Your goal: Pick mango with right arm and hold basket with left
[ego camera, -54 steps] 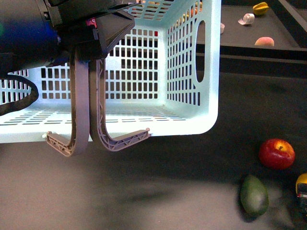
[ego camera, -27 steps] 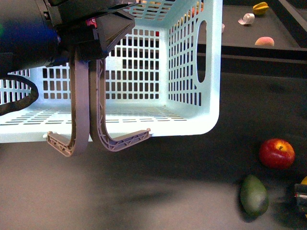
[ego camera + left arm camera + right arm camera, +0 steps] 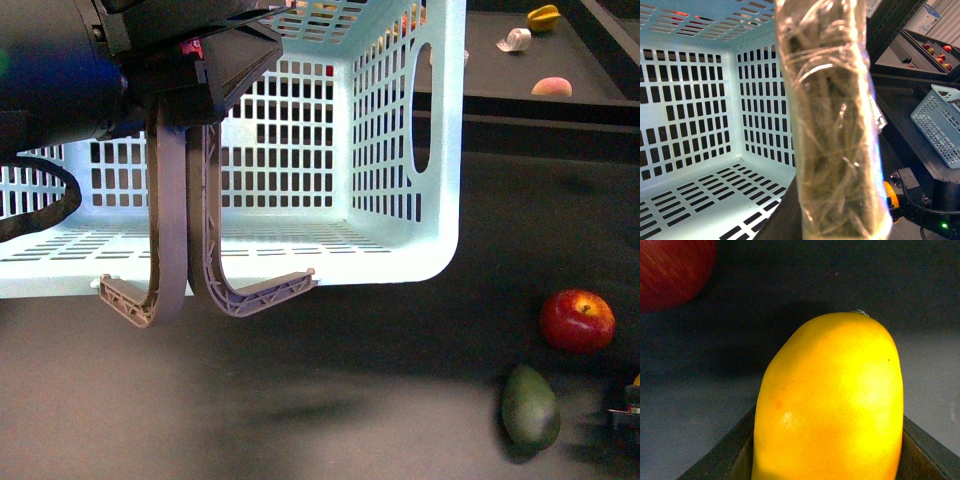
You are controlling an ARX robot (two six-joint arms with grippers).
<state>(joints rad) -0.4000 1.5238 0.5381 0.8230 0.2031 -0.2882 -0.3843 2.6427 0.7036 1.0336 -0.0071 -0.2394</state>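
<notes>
The turquoise basket (image 3: 400, 150) hangs tilted and raised off the dark table, filling the upper left of the front view. My left gripper (image 3: 185, 95) is shut on its two taupe handles (image 3: 165, 220), which curve down in front of it. The left wrist view looks into the empty basket (image 3: 700, 100) past a blurred wrapped finger (image 3: 835, 125). My right gripper (image 3: 827, 450) is shut on the yellow-orange mango (image 3: 830, 400), which fills the right wrist view. In the front view only a bit of this gripper (image 3: 628, 415) shows at the lower right edge.
A red apple (image 3: 577, 320) and a dark green oval fruit (image 3: 530, 406) lie on the table at the right. The apple also shows in the right wrist view (image 3: 670, 270). A back shelf holds a yellow starfruit (image 3: 543, 17) and a peach-coloured fruit (image 3: 551, 87).
My right gripper reaches slightly further left and lower at the right edge of the front view, and less of the mango shows. The basket and left gripper have barely moved.
</notes>
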